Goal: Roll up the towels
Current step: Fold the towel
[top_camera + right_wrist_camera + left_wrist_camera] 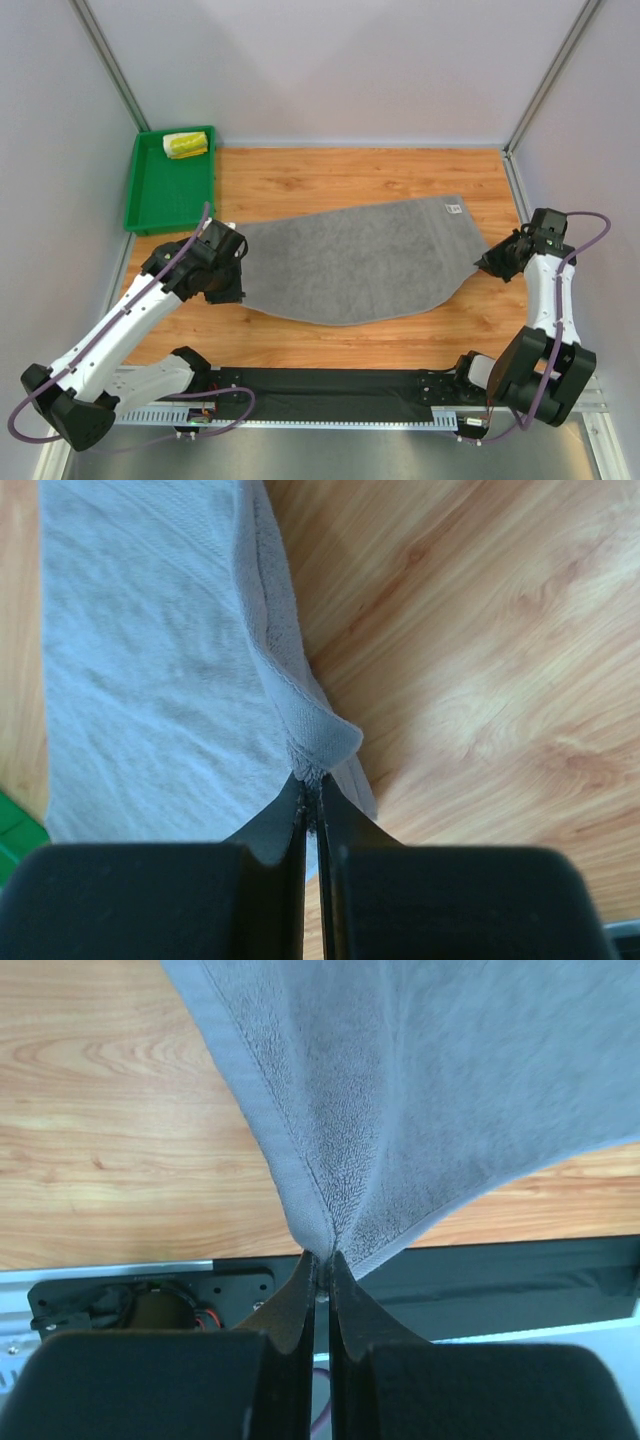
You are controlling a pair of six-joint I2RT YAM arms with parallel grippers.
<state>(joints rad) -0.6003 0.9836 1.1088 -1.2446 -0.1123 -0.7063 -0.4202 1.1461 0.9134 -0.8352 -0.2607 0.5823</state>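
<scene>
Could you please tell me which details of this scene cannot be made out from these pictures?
- Top view: the label on the grey towel is too small to read.
- Top view: the small towel in the green tray is too small to show its print.
- Top view: the pinch of the left gripper is hidden under its own wrist.
- Left wrist view: the frame cuts off the grey towel's far end.
</scene>
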